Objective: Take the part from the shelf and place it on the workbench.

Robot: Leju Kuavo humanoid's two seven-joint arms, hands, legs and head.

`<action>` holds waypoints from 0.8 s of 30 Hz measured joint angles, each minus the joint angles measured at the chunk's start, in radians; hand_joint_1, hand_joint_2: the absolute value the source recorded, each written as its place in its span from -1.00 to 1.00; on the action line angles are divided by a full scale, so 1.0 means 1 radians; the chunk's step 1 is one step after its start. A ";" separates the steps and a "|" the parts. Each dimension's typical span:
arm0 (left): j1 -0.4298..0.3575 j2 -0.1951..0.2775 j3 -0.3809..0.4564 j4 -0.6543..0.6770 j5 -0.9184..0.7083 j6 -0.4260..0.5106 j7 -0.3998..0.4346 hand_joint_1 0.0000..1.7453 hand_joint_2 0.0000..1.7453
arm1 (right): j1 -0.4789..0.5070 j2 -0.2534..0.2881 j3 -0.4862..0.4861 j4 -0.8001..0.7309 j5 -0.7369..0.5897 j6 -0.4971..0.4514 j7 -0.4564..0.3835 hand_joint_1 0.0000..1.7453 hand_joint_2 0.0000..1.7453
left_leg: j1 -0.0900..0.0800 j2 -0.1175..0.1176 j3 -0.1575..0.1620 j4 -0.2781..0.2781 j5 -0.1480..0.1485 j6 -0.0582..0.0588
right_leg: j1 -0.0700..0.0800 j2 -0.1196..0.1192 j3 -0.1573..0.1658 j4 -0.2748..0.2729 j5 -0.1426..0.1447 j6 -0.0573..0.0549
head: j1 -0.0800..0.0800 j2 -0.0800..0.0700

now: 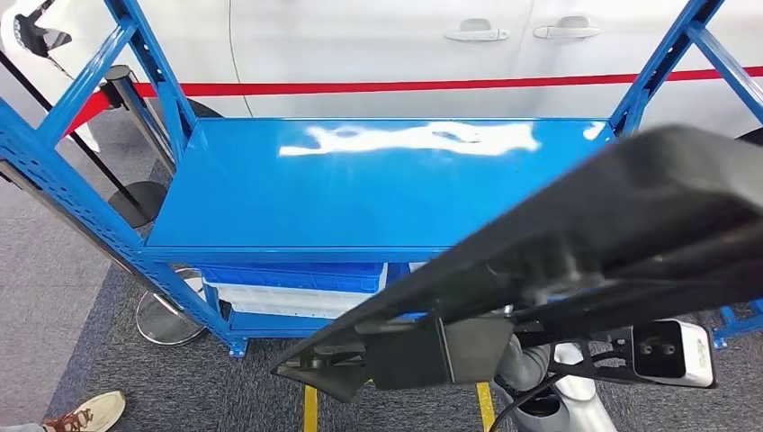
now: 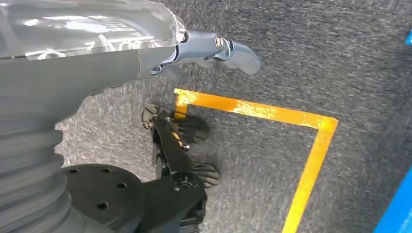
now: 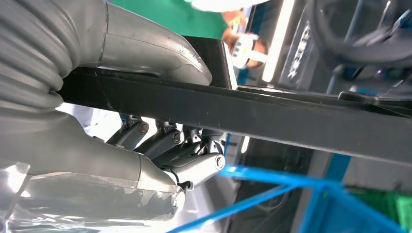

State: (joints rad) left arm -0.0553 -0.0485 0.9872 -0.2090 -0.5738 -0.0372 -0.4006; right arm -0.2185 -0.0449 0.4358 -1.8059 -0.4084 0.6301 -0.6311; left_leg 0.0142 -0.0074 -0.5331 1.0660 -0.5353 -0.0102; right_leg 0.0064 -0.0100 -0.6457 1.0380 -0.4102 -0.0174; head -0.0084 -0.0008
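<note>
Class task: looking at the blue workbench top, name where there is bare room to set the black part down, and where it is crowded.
The blue workbench top lies bare from its left uprights to the middle and back edge. The right front corner is hidden from view by the long black part that the right hand grips. Below, blue bins crowd the lower shelf.

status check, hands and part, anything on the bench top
Right hand grips the black part, raised near the blue workbench. Left hand hangs over floor, holding nothing. Nothing seen on the bench top.
</note>
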 joint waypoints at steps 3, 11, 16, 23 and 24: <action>0.001 -0.001 0.002 0.000 -0.002 0.011 0.012 -1.00 1.00 | 0.016 -0.007 0.005 -0.014 0.007 0.021 -0.043 1.00 1.00 | -0.003 -0.002 0.004 -0.025 0.014 0.023 | 0.002 0.003 -0.007 0.005 0.012 0.018 | 0.001 0.000; 0.002 -0.006 0.010 0.000 -0.002 0.035 0.021 -1.00 1.00 | 0.048 -0.028 0.006 -0.013 0.010 0.047 -0.062 1.00 1.00 | 0.002 0.008 -0.065 -0.029 0.079 0.045 | -0.017 0.009 -0.069 0.266 -0.177 0.058 | 0.006 0.000; 0.003 -0.012 0.016 0.000 -0.002 0.045 0.021 -1.00 1.00 | 0.057 -0.030 0.005 -0.010 0.027 0.053 -0.062 1.00 1.00 | 0.003 0.005 -0.088 -0.034 0.111 0.027 | -0.008 0.011 0.142 -0.021 -0.106 0.035 | 0.006 0.000; 0.008 -0.016 0.018 0.000 -0.011 0.045 0.018 -1.00 1.00 | 0.060 -0.033 -0.005 -0.005 0.033 0.059 -0.062 1.00 1.00 | 0.005 0.005 -0.133 0.085 -0.004 -0.006 | -0.007 0.002 0.115 -0.071 -0.045 -0.010 | 0.004 0.000; 0.008 -0.016 0.018 0.000 -0.013 0.045 0.020 -1.00 1.00 | 0.060 -0.034 -0.006 -0.002 0.031 0.055 -0.061 1.00 1.00 | 0.005 0.005 -0.148 0.150 -0.043 -0.009 | -0.005 0.001 0.101 -0.067 -0.037 -0.012 | 0.004 0.000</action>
State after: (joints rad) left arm -0.0471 -0.0647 1.0049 -0.2090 -0.5871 0.0083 -0.3811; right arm -0.1585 -0.0791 0.4300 -1.8083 -0.3777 0.6847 -0.6925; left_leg 0.0196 -0.0025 -0.6809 1.2158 -0.5787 -0.0190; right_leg 0.0015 -0.0088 -0.5448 0.9710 -0.4476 -0.0291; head -0.0048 -0.0008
